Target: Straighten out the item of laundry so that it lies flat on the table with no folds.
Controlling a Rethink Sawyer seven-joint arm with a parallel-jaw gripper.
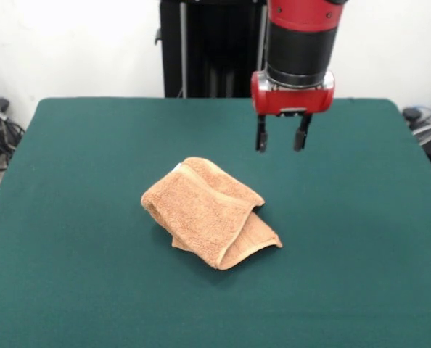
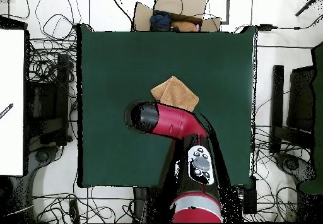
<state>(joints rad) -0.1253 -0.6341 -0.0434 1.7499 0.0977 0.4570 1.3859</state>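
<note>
The peach-orange terry cloth towel (image 1: 207,212) lies folded mid-table on the dark green felt table (image 1: 70,217); your red-and-black gripper (image 1: 281,135) hovers behind it, fingers spread, empty; pinch only the top layer's corner.

Peach-orange terry towel (image 1: 208,210), uniform in colour, with a paler woven band along the folded edges and a sliver of white at the upper fold. Dark green felt-like table (image 1: 70,181), plain and unpatterned. Red arm (image 2: 180,122) with a black band above a red wrist collar; black fingers on the gripper (image 1: 281,135). From overhead: same orange towel (image 2: 175,93) on green table (image 2: 113,64), red and black arm, grey button panel on the lower link.
</note>
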